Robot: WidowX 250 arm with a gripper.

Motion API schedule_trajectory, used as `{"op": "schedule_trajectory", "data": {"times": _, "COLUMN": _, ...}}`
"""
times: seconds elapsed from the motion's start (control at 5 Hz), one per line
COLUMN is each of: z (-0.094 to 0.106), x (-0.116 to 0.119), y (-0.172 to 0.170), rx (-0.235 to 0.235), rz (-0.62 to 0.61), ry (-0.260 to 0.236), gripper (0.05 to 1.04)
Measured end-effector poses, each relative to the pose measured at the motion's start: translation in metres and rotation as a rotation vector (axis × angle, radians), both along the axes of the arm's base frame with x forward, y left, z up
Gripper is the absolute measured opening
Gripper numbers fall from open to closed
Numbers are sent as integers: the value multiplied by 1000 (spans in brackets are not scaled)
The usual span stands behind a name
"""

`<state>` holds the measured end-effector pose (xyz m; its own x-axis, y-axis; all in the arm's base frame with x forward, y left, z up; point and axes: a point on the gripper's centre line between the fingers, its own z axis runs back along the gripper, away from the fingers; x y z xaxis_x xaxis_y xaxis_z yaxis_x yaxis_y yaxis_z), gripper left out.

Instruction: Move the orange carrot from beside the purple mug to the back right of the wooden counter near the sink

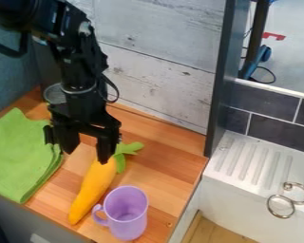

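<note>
Beside the purple mug point(130, 229): yellow-orange toy carrot point(94, 187), green-leaved, on the wooden counter point(170, 168). Beyond the mug: black gripper point(86, 155), fingers spread, nearest the carrot. Left of the mug: green cloth point(18, 154).

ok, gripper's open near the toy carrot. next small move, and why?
I'd shift the gripper slightly away from the green cloth and toward the toy carrot before lowering. In this view, one finger overlaps the carrot's leafy end, while the gap between the fingers sits mostly over bare wood beside it. Height is hard to judge from this angle.
</note>
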<state>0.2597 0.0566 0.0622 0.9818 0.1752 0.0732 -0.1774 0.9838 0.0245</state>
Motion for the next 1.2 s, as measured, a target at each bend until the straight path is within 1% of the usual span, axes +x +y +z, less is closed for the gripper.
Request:
{"op": "schedule_trajectory", "data": {"times": 0.2, "z": -16, "x": 3, "y": 0, "rx": 6, "rz": 9, "ry": -24, "gripper": 1001}}
{"op": "schedule_trajectory", "data": {"times": 0.4, "z": -30, "x": 3, "y": -2, "rx": -8, "rz": 17, "ry": -8, "gripper": 1001}}
{"op": "schedule_trajectory", "data": {"times": 0.6, "z": -50, "x": -3, "y": -4, "rx": -16, "rz": 16, "ry": 36, "gripper": 1001}}
{"op": "schedule_trajectory", "data": {"times": 0.8, "z": -58, "x": -4, "y": -6, "rx": -31, "rz": -14, "ry": 68, "gripper": 943}}
{"op": "schedule_trajectory", "data": {"times": 1.0, "z": -56, "x": -5, "y": -3, "rx": -18, "rz": -49, "ry": 102, "gripper": 701}}
{"op": "schedule_trajectory", "data": {"times": 1.2, "z": -34, "x": 3, "y": 0, "rx": -3, "rz": -74, "ry": 84, "gripper": 601}}
